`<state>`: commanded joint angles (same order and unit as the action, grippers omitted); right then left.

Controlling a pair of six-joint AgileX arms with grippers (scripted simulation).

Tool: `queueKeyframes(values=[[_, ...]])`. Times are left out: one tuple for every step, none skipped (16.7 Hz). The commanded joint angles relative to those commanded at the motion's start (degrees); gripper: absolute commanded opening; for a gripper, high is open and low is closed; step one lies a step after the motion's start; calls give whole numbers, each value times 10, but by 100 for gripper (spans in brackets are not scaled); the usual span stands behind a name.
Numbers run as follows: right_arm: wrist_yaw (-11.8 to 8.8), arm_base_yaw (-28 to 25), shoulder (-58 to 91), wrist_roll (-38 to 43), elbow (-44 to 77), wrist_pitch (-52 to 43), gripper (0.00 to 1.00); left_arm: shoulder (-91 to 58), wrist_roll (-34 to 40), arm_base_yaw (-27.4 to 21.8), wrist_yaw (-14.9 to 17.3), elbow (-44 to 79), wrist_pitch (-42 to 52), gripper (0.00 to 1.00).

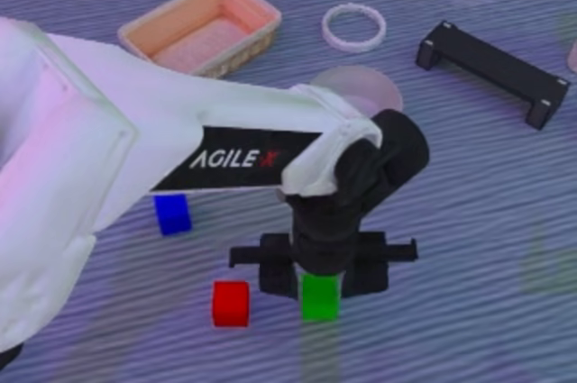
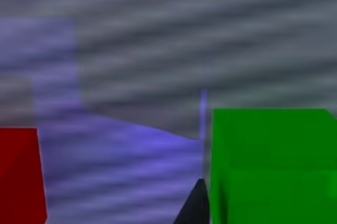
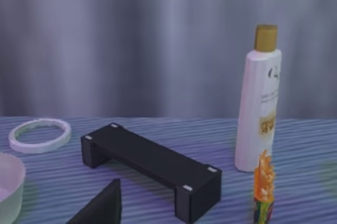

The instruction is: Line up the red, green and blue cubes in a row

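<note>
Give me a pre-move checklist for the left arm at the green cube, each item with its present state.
1. Left hand over the green cube: ok, it sits right above it in the top view.
2. Grip on the green cube: cannot tell; the left wrist view shows one dark finger beside the cube, not the closure.
3. Red cube clear of the hand: ok, a gap shows between red and green.
4. Row complete: not ok; the blue cube lies farther back, out of line.
5. Right arm out of the way: ok, it is absent from the top view.
</note>
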<state>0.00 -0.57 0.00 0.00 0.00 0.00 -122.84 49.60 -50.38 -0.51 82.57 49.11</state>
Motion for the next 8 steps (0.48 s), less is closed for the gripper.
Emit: queueKeyframes(values=[[0,0,0,0,0,0,100,0,0,0,0,0,0,83],[0,0,0,0,0,0,100,0,0,0,0,0,0,90],[0,0,0,0,0,0,100,0,0,0,0,0,0,98],[0,0,0,0,0,0,100,0,0,0,0,0,0,100],[0,0,0,0,0,0,100,0,0,0,0,0,0,100],[0,0,0,0,0,0,100,0,0,0,0,0,0,100],[0,0,0,0,0,0,100,0,0,0,0,0,0,100],[0,0,0,0,0,0,100,0,0,0,0,0,0,100]])
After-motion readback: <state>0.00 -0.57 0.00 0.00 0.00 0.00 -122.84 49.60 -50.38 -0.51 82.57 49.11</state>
